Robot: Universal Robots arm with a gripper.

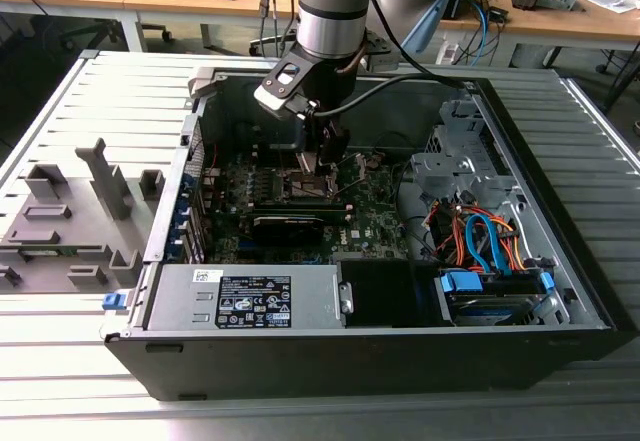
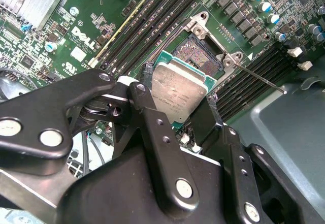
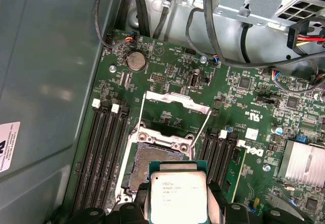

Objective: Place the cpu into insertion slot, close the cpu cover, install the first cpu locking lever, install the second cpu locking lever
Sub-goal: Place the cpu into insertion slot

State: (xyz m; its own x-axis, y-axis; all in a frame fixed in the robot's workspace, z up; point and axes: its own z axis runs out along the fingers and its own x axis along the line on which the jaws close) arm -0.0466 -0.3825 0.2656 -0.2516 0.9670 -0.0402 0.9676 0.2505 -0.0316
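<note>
My gripper reaches down into the open computer case and is shut on the cpu, a silvery square chip with a green edge. In both wrist views the black fingers clamp the cpu by two opposite edges. It hangs slightly tilted just above the insertion slot, overlapping one side of it, and the dark socket still shows beyond it. The cpu cover stands swung open beside the socket. A thin locking lever sticks out, released, beside the socket.
Long black memory slots flank the socket on both sides. A finned heatsink and a black card sit nearby. Cables and a drive cage fill the exterior view's right. A grey fixture lies outside the case.
</note>
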